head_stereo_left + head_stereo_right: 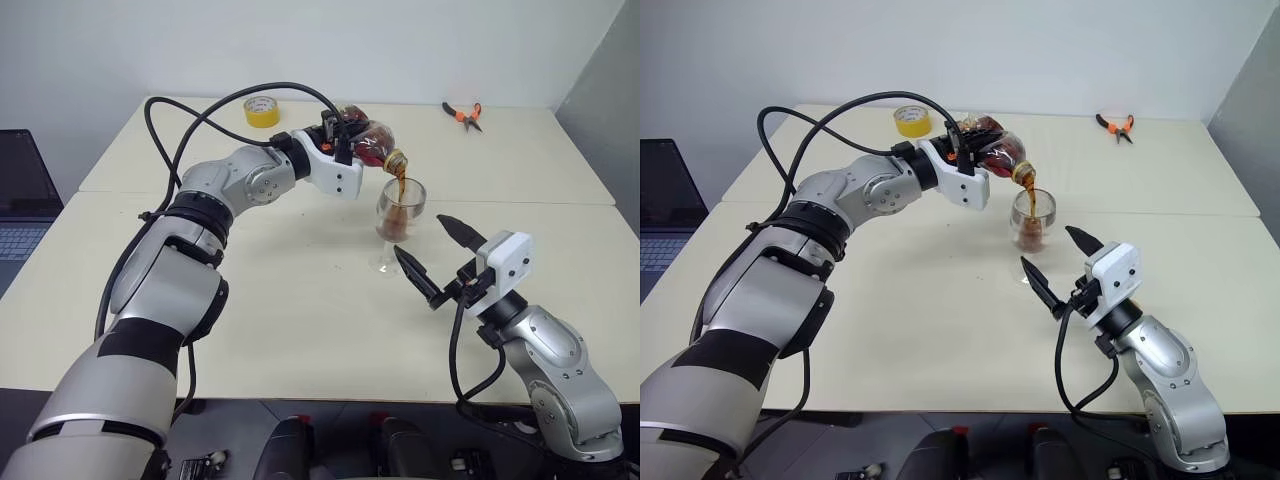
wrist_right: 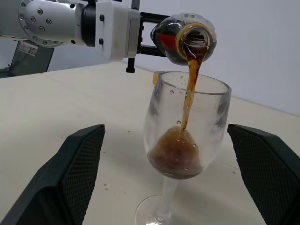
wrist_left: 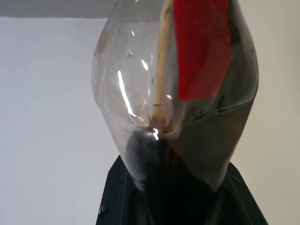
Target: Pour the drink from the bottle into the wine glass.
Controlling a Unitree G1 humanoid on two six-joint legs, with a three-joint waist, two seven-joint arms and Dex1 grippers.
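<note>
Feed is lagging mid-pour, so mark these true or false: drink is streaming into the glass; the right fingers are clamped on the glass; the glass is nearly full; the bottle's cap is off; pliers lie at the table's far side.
1. The drink streams from the bottle into the wine glass: true.
2. Right gripper clamps the glass: false, its fingers stand open, apart from it.
3. Glass nearly full: false, only the bowl's bottom is filled.
4. Cap off: true.
5. Pliers lie far back: true.
</note>
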